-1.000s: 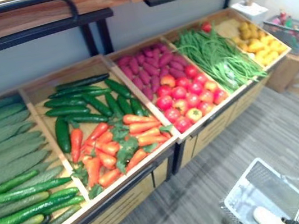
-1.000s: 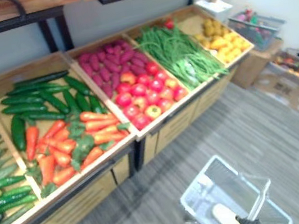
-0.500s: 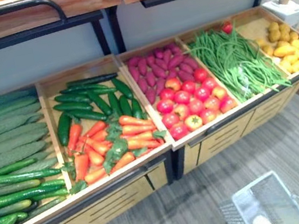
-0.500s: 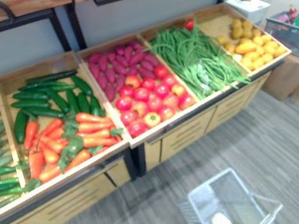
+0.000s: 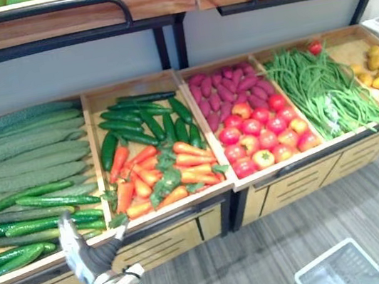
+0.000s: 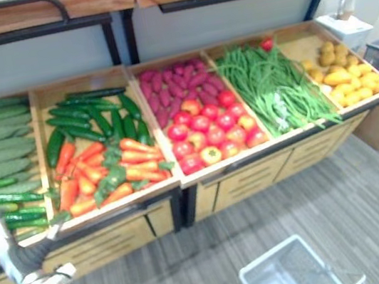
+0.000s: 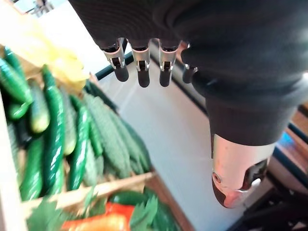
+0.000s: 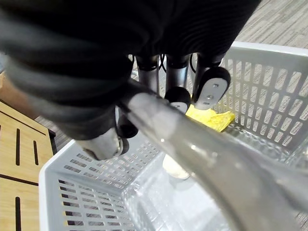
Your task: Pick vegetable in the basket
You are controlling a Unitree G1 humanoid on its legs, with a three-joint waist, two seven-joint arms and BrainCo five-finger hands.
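R robot hand (image 8: 179,79) curled round grey handle (image 8: 192,149) of white basket (image 5: 337,268), low by floor; yellow veg (image 8: 211,118) + pale veg (image 8: 174,168) lie inside. L robot hand (image 5: 92,255) fingers straight, empty, just before cucumbers (image 5: 26,160). Beyond: carrots (image 5: 173,173), tomatoes (image 5: 263,127), green beans (image 5: 322,92).

A wooden upper shelf (image 5: 160,1) on a black metal frame (image 5: 52,45) stands over grey striped floor (image 6: 314,201).

My left hand (image 7: 166,60) hangs well left of the basket (image 6: 286,274), fingers loose — holding nothing. My right hand (image 8: 176,77) curls round its handle (image 8: 192,154).
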